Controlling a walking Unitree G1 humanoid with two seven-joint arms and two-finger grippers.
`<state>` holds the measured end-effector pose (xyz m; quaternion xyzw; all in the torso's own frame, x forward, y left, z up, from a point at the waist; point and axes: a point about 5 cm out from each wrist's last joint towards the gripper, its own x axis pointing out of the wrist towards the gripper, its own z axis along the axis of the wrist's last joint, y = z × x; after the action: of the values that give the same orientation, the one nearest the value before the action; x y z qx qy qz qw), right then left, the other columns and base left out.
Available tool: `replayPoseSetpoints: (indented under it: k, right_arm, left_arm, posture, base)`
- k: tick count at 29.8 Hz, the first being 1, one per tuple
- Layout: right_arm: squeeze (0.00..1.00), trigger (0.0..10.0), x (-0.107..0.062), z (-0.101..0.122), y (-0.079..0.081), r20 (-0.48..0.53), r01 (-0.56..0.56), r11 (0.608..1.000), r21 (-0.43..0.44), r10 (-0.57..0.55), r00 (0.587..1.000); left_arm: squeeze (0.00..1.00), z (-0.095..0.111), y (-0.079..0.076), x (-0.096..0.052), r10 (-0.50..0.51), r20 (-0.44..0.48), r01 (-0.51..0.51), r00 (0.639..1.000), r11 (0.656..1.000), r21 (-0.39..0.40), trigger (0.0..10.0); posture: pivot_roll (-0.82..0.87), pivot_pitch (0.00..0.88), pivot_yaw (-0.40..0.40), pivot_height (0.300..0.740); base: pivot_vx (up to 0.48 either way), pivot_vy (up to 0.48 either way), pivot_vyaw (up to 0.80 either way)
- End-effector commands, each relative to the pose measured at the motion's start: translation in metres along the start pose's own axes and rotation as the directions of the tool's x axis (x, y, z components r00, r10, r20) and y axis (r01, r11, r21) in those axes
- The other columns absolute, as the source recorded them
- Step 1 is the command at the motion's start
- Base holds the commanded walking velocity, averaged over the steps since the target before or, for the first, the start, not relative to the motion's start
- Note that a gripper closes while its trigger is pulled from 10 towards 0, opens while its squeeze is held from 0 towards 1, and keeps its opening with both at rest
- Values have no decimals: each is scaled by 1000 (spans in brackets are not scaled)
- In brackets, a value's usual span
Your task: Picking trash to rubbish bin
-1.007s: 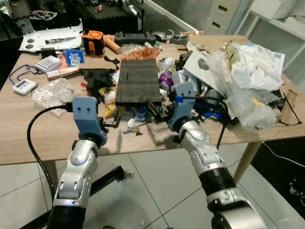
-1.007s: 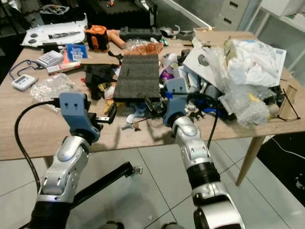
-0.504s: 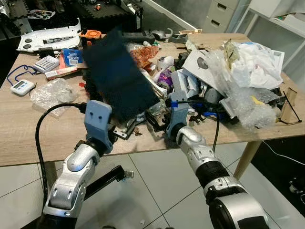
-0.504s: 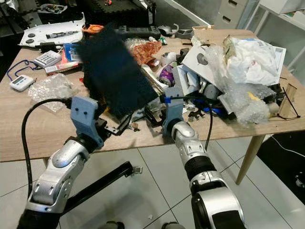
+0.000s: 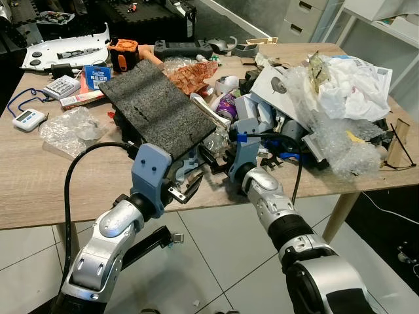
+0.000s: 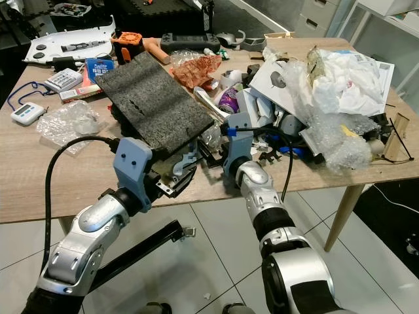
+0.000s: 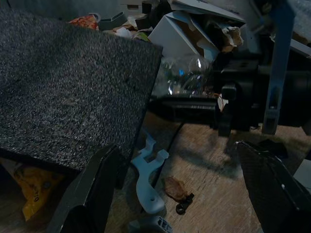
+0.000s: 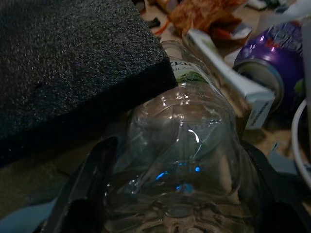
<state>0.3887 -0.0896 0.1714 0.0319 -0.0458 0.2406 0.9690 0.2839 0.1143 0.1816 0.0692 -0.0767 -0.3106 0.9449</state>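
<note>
Much of what we face is hidden. The dark grey foam slab (image 5: 159, 108) stands tilted on the wooden bench (image 5: 39, 176), its near edge lifted, and it covers whatever lies behind and beneath it; in our left wrist view only a corner of a yellow wrapper (image 7: 30, 182) pokes out from under it. The heap of crumpled clear plastic and white paper (image 5: 340, 98) on our right buries the items below, and we cannot sort them one from another.

Our left gripper (image 5: 185, 188) sits at the near edge of the bench, just under the slab's raised edge. Its fingers (image 7: 92, 194) stand wide apart in the wrist view, one just below the foam, and grip nothing. Between them lie a pale plastic clip (image 7: 146, 177) and a small brown scrap (image 7: 174, 187) on the wood.

Our right gripper (image 5: 219, 157) reaches into the clutter at the bench's middle. Its fingers (image 8: 85, 194) are spread wide on either side of a clear plastic bottle (image 8: 187, 165), which is crushed and glossy, with a bit of label near the top. We cannot tell whether they touch it. The bottle lies partly under the foam's corner, beside a white carton edge (image 8: 228, 73) and a purple can (image 8: 272, 63).
</note>
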Motion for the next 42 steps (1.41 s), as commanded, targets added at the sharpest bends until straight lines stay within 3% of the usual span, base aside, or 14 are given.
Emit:
replayPoseSetpoints:
  k: [1,10,15,17,18,23,27,28,30,34,36,38,40,42]
  right_arm:
    - [0,0,-1,-1,-3,12,5,1000,24,-5,1000]
    - [0,0,0,5,-1,62,0,999,37,-3,998]
    - [0,0,7,36,-1,190,-10,999,38,3,982]
    - [0,0,11,65,-1,308,-11,999,46,-4,951]
    - [0,0,11,65,-1,308,-11,999,46,-4,951]
    - [0,0,10,119,-2,502,-13,998,54,-16,865]
    - [0,0,8,134,-3,559,-11,997,71,-30,829]
    - [0,0,6,142,-5,589,-8,996,90,-47,807]
    - [0,0,-1,156,-14,645,-26,973,231,-133,752]
    - [0,0,-5,159,-20,660,-52,946,319,-183,729]
    - [0,0,-11,159,-22,670,-87,931,354,-188,719]
    - [0,0,-19,148,-20,657,-96,929,358,-178,732]
    - [0,0,-19,148,-20,657,-96,929,358,-178,732]
    - [0,0,-28,133,-18,629,-87,920,382,-190,754]
  left_arm:
    - [0,-3,0,-3,-7,-23,7,1000,1000,11,10000]
    - [0,-2,2,-2,-1,-20,1,1000,1000,12,10000]
    - [0,-1,4,-1,9,-9,-9,1000,1000,13,10000]
    - [0,1,7,-1,24,2,-24,1000,1000,12,10000]
    - [0,1,7,-1,24,2,-24,1000,1000,12,10000]
    - [0,2,8,-1,31,14,-31,999,999,10,10000]
    - [0,3,9,-1,34,21,-34,999,999,9,10000]
    - [0,4,9,-1,39,28,-39,999,999,9,10000]
    - [0,8,13,1,68,59,-67,996,998,-10,10000]
    - [0,12,16,1,88,89,-85,992,996,-32,10000]
    - [0,24,16,2,74,159,-61,984,995,-85,10000]
    - [0,32,7,3,-9,203,28,979,996,-90,10000]
    - [0,32,7,3,-9,203,28,979,996,-90,10000]
    - [0,38,-8,4,-108,229,132,967,987,-91,10000]
  posture:
    - [59,211,-31,740]
    - [59,206,-22,740]
    - [59,201,-18,740]
    - [59,201,-18,740]
    - [59,201,-18,740]
    - [56,195,-19,740]
    - [56,195,-19,740]
    - [56,195,-19,740]
    - [53,176,-18,740]
    - [52,170,-15,740]
    - [52,170,-15,740]
    - [48,159,-13,740]
    - [48,159,-13,740]
    - [45,149,-14,740]
  base:
    - [0,0,0]
    - [0,0,0]
    - [0,0,0]
    - [0,0,0]
    - [0,0,0]
    - [0,0,0]
    - [0,0,0]
    - [0,0,0]
    - [0,0,0]
    - [0,0,0]
    - [0,0,0]
    - [0,0,0]
    - [0,0,0]
    - [0,0,0]
